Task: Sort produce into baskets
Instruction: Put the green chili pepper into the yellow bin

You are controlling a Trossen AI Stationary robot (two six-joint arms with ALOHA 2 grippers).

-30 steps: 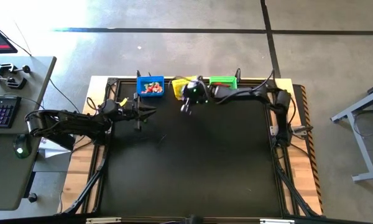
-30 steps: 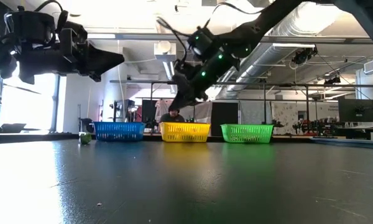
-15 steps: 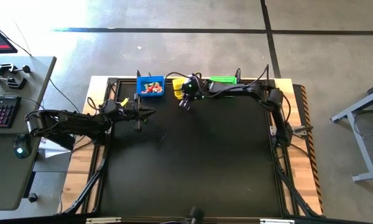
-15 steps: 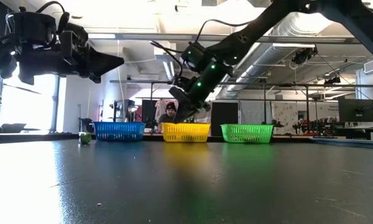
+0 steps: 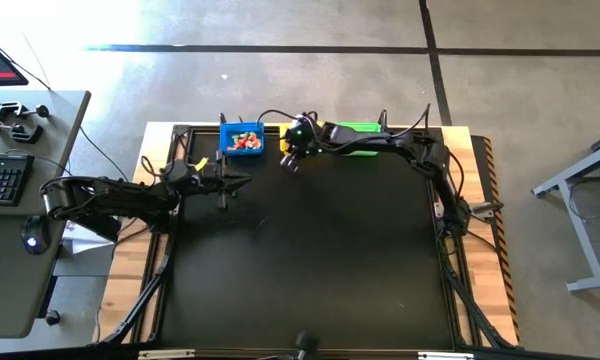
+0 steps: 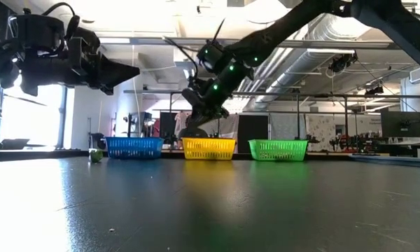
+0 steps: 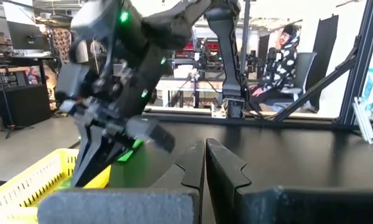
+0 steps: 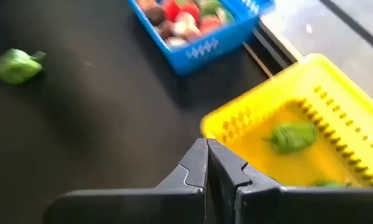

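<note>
Hovering my right gripper (image 8: 206,163) empty, fingers pressed together, above yellow basket's (image 8: 336,93) near-left corner, green vegetable (image 8: 290,137) inside, farther right.

No readable text, labels, nos. or signs in any view.

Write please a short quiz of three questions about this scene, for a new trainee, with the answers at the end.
1. True or false: the right end effector is shut and holds nothing.
2. Which basket holds the mixed red, green and whitish produce? A) yellow basket B) blue basket C) green basket
3. Fill in: a loose green piece lies on the table, outside the ____ basket, on the left arm's side.

Key:
1. True; its fingers are closed together over the yellow basket's edge.
2. B
3. blue

The left end effector waits shut above the table.
</note>
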